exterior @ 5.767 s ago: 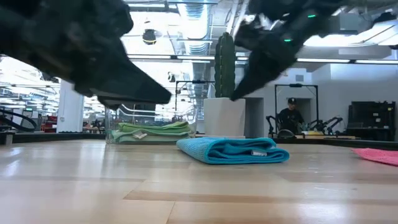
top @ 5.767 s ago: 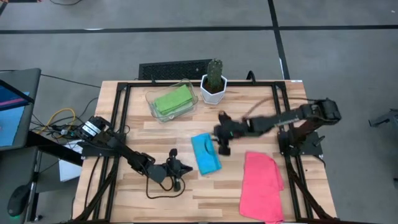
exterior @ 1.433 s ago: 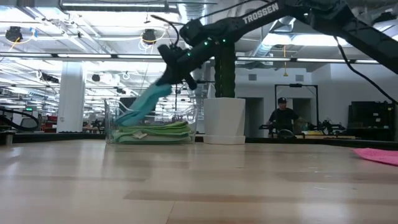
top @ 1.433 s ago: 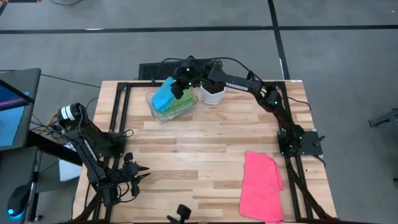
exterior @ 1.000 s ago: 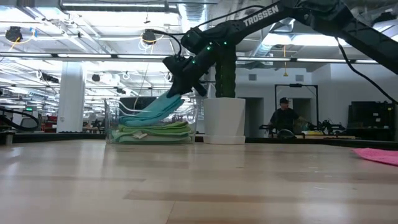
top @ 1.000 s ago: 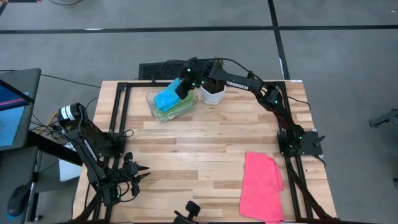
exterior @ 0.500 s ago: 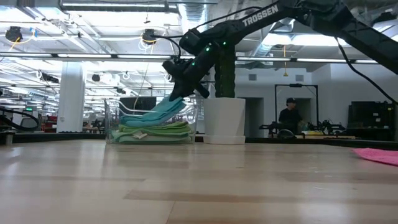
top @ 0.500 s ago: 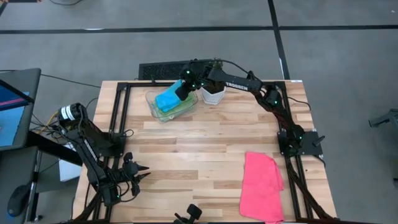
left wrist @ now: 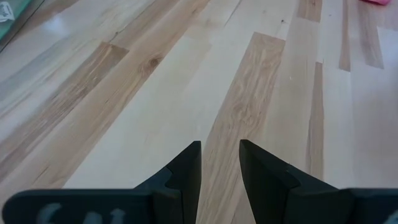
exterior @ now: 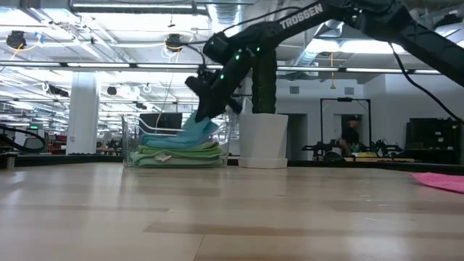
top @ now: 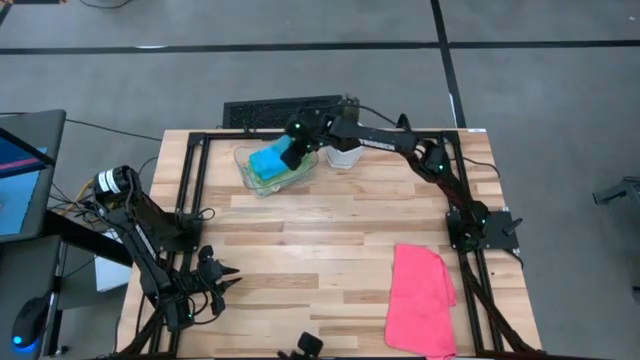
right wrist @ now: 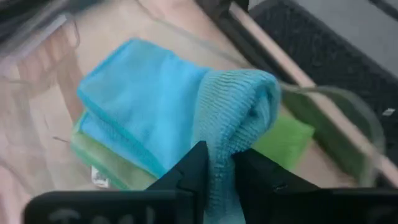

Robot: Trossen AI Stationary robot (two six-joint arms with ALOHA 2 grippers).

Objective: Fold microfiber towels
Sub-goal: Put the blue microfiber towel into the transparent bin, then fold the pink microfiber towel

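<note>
Now the right pincer grips the blue towel atop green ones in the far-left tray; the pink towel lies near-right, nearer this arm.

Tabletop: pale wood planks w/ black rails along edges. Floor around it grey concrete, dark seam lines crossing. Black keyboard-like slab at far edge. Laptop w/ lit screen off the left side; cables coiled nearby. Low view: big open hall, strip lights on ceiling, ducting overhead, white column, dark doorway frame, a person standing among equipment far back.
</note>
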